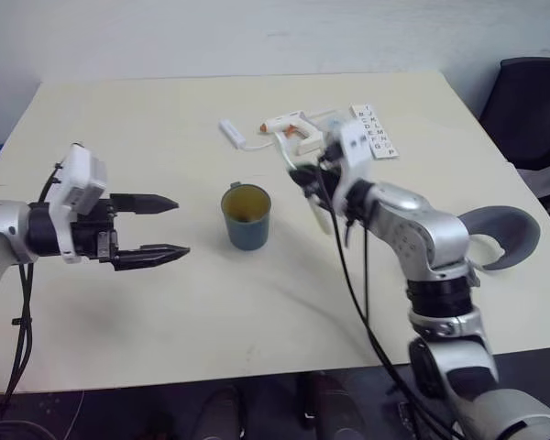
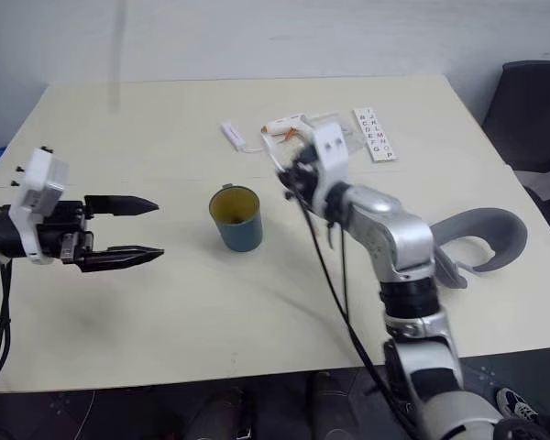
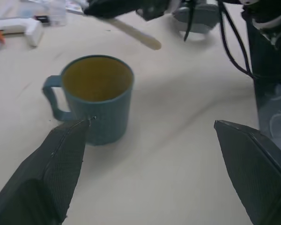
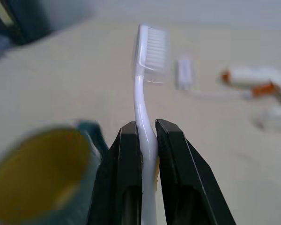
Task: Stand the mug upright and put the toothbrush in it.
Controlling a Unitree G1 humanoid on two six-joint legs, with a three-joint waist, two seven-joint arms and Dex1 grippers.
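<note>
The teal-blue mug [image 1: 247, 217] stands upright in the middle of the table, its yellowish inside showing and its handle toward the far side. My left gripper [image 1: 181, 226] hovers open just left of the mug, level with it, with nothing between its fingers. My right gripper [image 4: 147, 129] is shut on the white toothbrush [image 4: 139, 101], held in the air just right of and behind the mug. The bristle head points up past the fingertips. The handle [image 3: 133, 33] sticks out the other way, above the table near the mug [image 3: 96, 96].
A white glue gun [image 1: 289, 128] with an orange tip, a short white stick piece [image 1: 231, 133] and a lettered card [image 1: 374, 131] lie at the back of the table. A grey curved padded band [image 1: 504, 234] lies at the right edge. A black chair [image 1: 532, 101] stands beyond the right corner.
</note>
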